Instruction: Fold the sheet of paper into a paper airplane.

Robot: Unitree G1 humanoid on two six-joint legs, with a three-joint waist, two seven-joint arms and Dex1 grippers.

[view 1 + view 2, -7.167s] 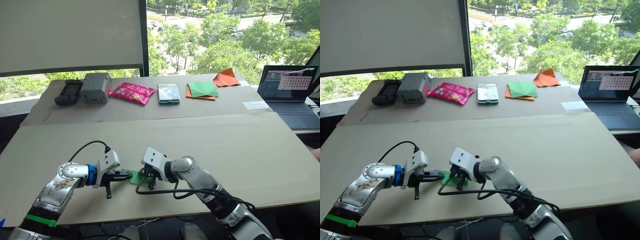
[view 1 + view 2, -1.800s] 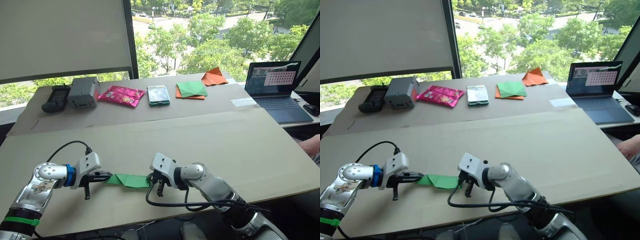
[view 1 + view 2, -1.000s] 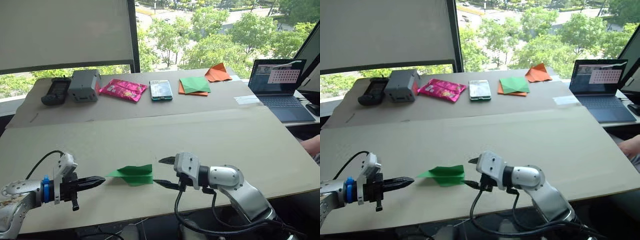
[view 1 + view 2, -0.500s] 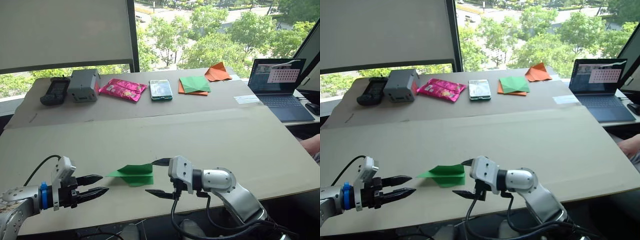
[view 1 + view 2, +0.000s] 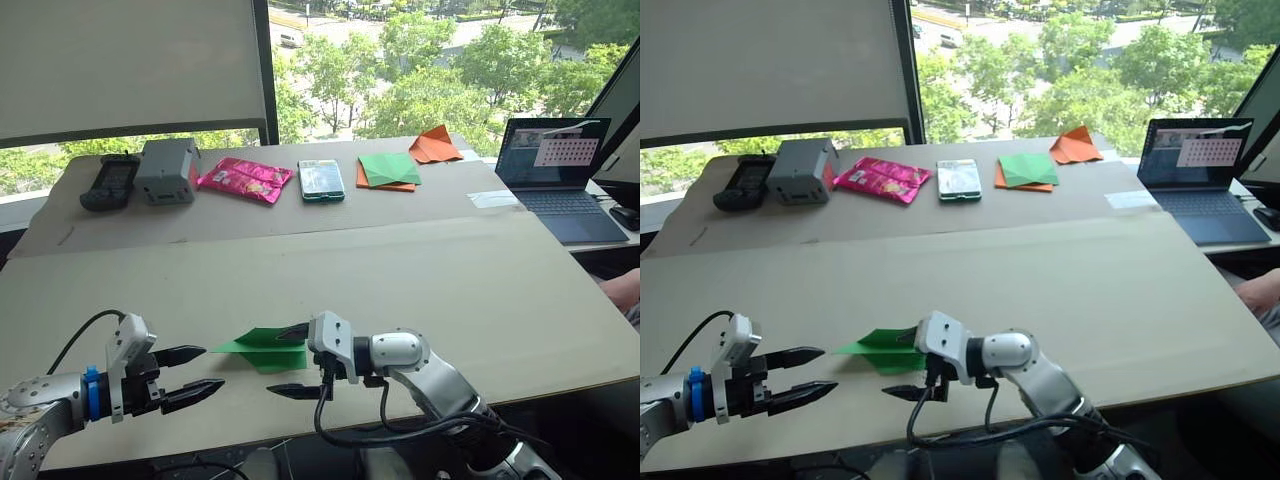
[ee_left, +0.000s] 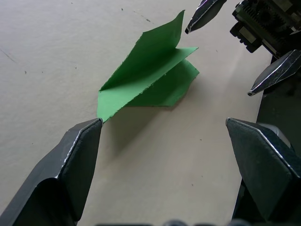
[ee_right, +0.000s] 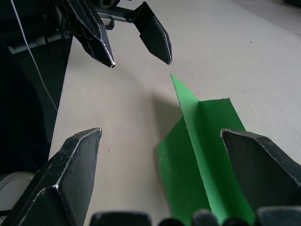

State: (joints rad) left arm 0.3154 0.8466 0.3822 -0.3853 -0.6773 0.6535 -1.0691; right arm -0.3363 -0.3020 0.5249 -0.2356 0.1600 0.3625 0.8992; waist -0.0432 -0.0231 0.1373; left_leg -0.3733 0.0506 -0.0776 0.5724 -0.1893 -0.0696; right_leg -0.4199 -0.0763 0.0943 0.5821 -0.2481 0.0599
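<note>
The sheet of paper, folded into a bright green pointed paper airplane point(image 5: 262, 348), lies on the tan table near its front edge. Its tip points to the left and one wing stands up point(image 6: 150, 75). My left gripper point(image 5: 213, 367) is open just left of the tip and does not touch it. My right gripper point(image 5: 280, 363) is open at the plane's right end. One of its fingers reaches over the rear edge and the other is in front of the paper point(image 7: 207, 141). Neither gripper holds anything.
Along the back of the table are a black controller point(image 5: 109, 182), a grey box point(image 5: 166, 170), a pink packet point(image 5: 244, 179), a phone point(image 5: 321, 179), a green sheet on orange paper point(image 5: 388, 170) and a folded orange paper point(image 5: 436, 144). A laptop point(image 5: 555, 175) stands at the right.
My left gripper has opened from shut. My right gripper has also opened from shut, and is at the plane's rear end. The plane has not moved.
</note>
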